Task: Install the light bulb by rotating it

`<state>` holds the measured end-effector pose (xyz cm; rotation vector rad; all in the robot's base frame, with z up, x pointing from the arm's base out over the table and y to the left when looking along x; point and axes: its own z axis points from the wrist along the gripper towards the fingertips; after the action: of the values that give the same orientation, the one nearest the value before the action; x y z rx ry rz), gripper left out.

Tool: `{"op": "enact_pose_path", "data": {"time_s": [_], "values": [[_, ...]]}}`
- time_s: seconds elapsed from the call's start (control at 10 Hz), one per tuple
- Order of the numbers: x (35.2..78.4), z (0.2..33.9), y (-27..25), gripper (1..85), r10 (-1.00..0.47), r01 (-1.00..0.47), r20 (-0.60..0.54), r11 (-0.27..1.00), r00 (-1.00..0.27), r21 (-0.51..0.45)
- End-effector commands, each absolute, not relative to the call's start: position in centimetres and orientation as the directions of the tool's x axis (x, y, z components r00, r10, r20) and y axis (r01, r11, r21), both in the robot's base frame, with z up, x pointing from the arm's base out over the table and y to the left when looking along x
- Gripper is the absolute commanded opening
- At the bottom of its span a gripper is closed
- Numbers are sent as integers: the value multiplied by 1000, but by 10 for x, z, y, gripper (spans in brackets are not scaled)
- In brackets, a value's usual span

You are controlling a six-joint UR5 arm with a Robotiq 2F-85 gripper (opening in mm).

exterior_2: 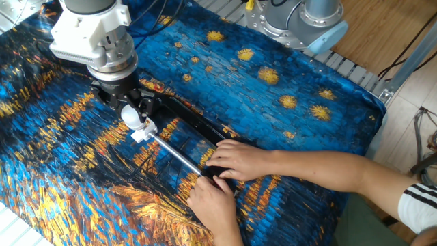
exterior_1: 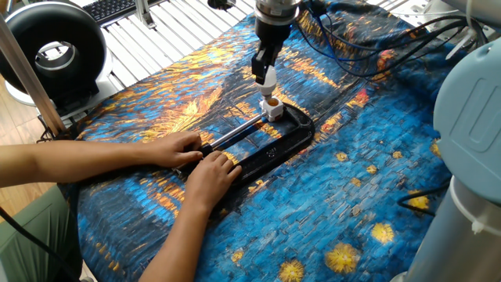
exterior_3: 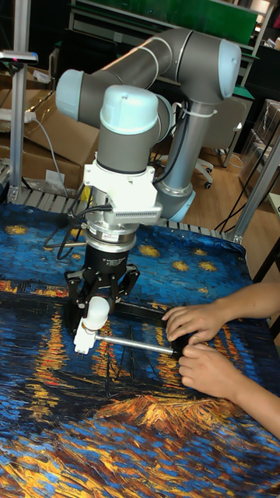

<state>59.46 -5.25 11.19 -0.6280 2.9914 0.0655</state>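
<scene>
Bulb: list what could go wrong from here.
1. The gripper holds the bulb just above the socket. If it comes down off-centre or tilted, the thread may jam.
2. Only the person's hands steady the clamp. If they slip, the socket may shift during turning.
</scene>
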Motion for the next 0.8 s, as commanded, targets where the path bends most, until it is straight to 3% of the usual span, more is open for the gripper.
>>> {"op": "enact_pose_path", "data": {"time_s": [0.0,0.7], "values": [[594,112,-56,250,-397,-402,-107,915,-911,30],[582,110,-62,243,-381,-386,-92,922,-920,38]]}}
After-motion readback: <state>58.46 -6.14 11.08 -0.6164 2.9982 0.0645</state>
